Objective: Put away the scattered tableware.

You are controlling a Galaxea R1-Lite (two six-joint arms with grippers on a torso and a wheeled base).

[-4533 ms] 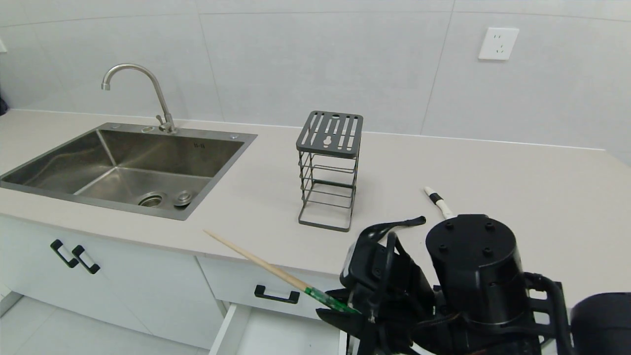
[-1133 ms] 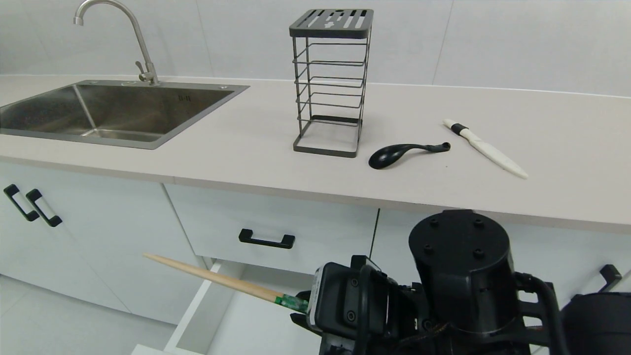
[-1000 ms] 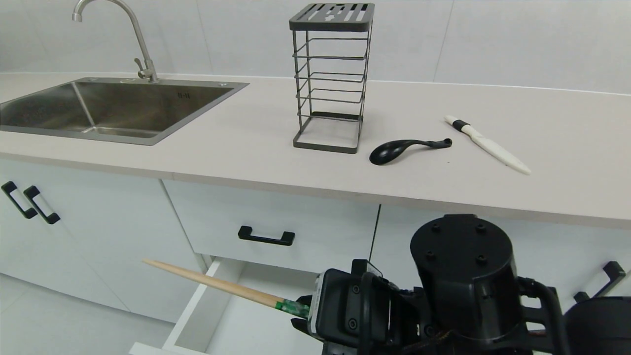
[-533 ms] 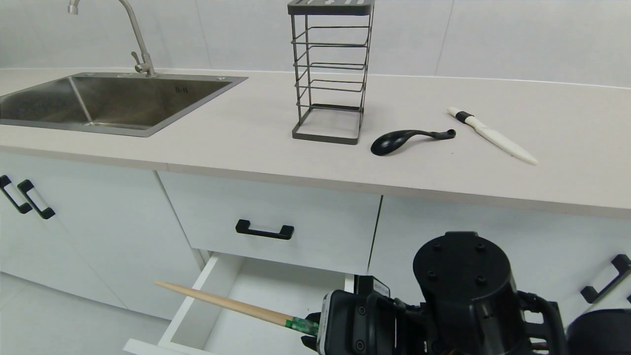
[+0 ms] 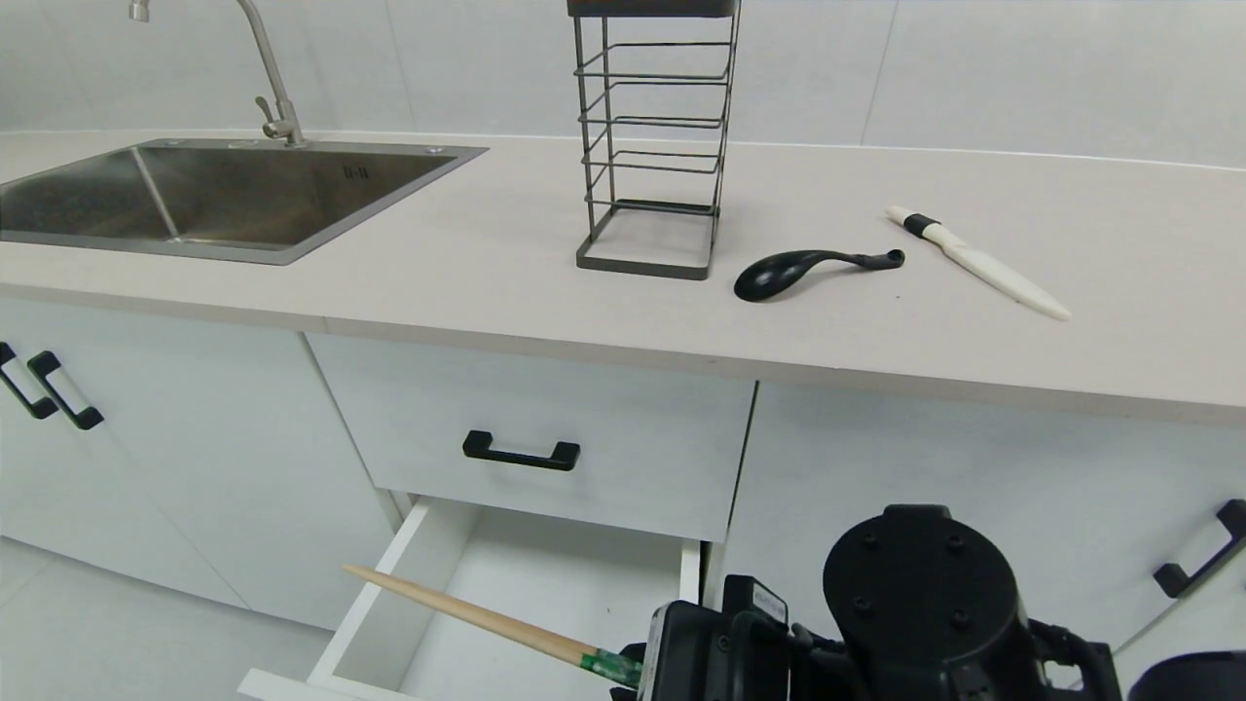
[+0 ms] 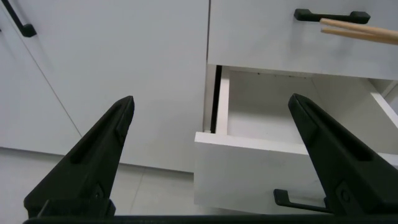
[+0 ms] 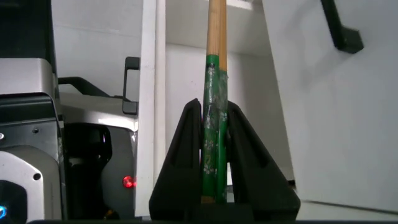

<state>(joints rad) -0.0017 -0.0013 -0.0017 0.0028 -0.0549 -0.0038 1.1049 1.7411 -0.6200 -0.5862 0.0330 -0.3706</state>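
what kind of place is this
A kitchen, most likely: a steel sink with a tap set in a countertop where a black spoon and white knife lie, and white cabinets with an open drawer below.

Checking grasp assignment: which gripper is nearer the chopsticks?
Right. The right gripper is shut on the chopsticks at their green end; the left gripper is open, apart from them, facing the open drawer.

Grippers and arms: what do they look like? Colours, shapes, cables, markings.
Left gripper: two matte black fingers, long wedges tapering to blunt tips. Right gripper: same black wedge fingers. Right arm: black cylindrical joint with a round cap ringed by bolt holes, black cables looped alongside. A silver-grey module beside the wrist carries a small red light.
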